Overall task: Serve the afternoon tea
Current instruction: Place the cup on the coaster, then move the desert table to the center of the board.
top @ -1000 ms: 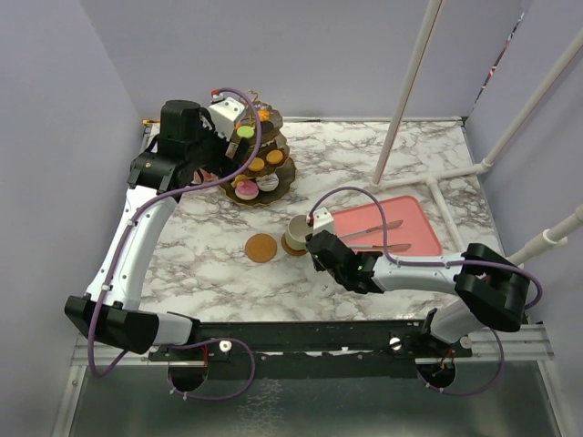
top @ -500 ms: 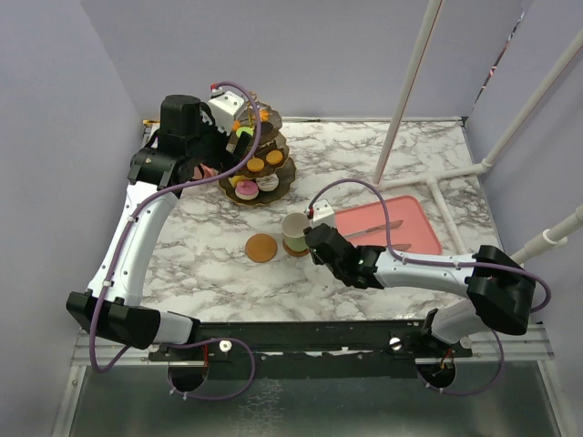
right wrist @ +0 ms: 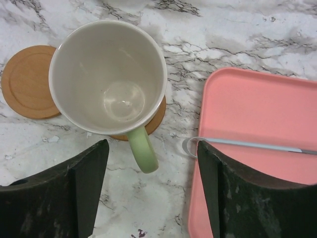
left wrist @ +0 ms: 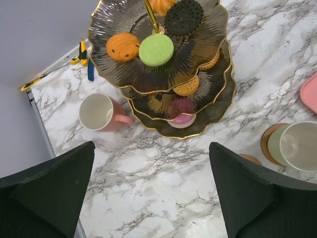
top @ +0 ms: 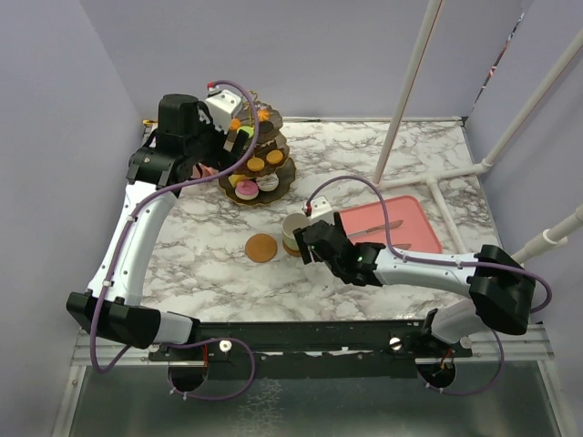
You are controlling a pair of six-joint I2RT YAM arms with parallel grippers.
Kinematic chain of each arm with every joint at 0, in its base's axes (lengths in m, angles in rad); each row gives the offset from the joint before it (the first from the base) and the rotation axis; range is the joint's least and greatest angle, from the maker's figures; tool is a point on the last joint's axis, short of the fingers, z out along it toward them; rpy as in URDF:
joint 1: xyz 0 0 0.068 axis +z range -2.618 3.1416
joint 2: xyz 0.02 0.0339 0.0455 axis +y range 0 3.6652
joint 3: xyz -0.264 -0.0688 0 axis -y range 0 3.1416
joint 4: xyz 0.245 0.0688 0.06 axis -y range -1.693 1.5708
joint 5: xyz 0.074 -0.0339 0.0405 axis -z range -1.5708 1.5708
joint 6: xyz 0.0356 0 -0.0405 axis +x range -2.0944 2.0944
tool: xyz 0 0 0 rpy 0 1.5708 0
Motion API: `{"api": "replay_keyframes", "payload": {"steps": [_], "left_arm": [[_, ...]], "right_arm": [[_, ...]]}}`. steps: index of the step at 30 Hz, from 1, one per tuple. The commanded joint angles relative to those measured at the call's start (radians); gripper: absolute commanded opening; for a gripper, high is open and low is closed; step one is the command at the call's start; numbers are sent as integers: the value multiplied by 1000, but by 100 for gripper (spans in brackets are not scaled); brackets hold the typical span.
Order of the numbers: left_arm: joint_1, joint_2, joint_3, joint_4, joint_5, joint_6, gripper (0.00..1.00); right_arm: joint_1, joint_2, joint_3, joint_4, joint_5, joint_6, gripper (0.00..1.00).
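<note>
The dark three-tier stand [left wrist: 198, 47] with gold rim carries an orange cookie [left wrist: 122, 45], a green macaron [left wrist: 156, 49] and a dark cookie [left wrist: 183, 16]. The pink mug [left wrist: 101, 112] stands beside it on the left. My left gripper [left wrist: 151, 148] hangs open above bare marble, in front of the stand [top: 258, 164]. The pale-green mug [right wrist: 109, 74] sits upright on a brown coaster [right wrist: 157, 118]. Its handle [right wrist: 142, 149] lies between the open fingers of my right gripper [right wrist: 151, 146], untouched. A second coaster [right wrist: 27, 82] lies bare to the mug's left.
A flat pink tray [right wrist: 257, 163] with a metal utensil [right wrist: 247, 144] lies right of the green mug, close to my right finger. Blue-handled pliers [left wrist: 89, 69] lie by the back wall. White pipes [top: 455, 177] cross the table's far right.
My right gripper has opened and let go of the green mug's handle and risen slightly. The mug now rests on its coaster. The left arm barely moved.
</note>
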Motion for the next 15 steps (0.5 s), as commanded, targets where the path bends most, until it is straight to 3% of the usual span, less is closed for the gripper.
{"api": "replay_keyframes", "payload": {"steps": [1,6,15], "left_arm": [[17,27,71,27,-38,-34,99],[65,129,216,37,16,-102,99],[71,347,428,58,193,-211,96]], "right_arm": [[7,-72,13,-36,43,-9,79],[7,-173,57,-74,47,-26,84],[7,-280,113,-105,69,-52,84]]}}
